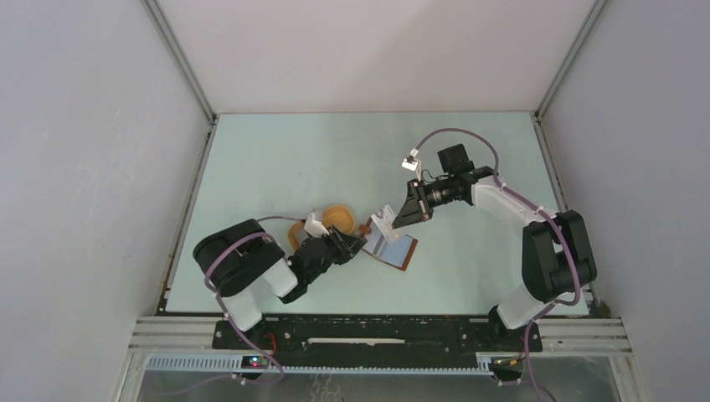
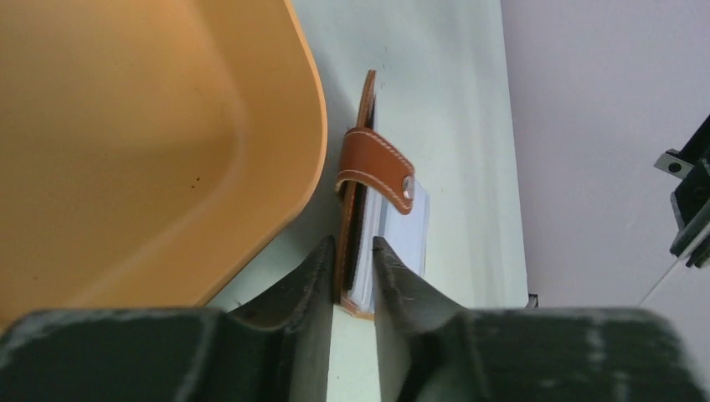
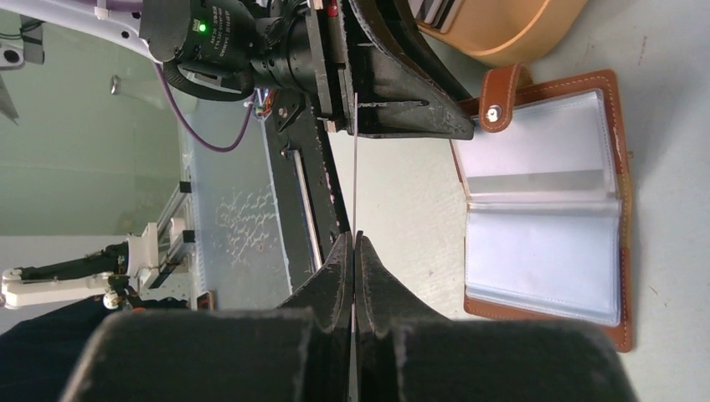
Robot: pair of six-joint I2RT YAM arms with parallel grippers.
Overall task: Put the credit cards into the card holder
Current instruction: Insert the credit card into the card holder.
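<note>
The reddish-brown card holder [image 1: 397,250] lies open on the table, its pale sleeves [image 3: 544,209] facing up. My left gripper [image 1: 352,245] is shut on the holder's left edge; in the left wrist view the fingers [image 2: 318,276] pinch the brown cover and sleeves [image 2: 356,209] under the snap strap [image 2: 377,172]. My right gripper [image 1: 392,219] is shut on a white credit card [image 1: 381,226], held well above the holder's far-left corner. The card shows edge-on as a thin line [image 3: 355,167] from the right gripper [image 3: 355,237]. More cards lie in the tray [image 3: 439,10].
An orange-yellow oval tray [image 1: 335,216] stands right behind and left of the holder and fills the left of the left wrist view [image 2: 151,142]. The left gripper's body [image 3: 402,84] is close to the held card. Grey walls enclose the table on three sides.
</note>
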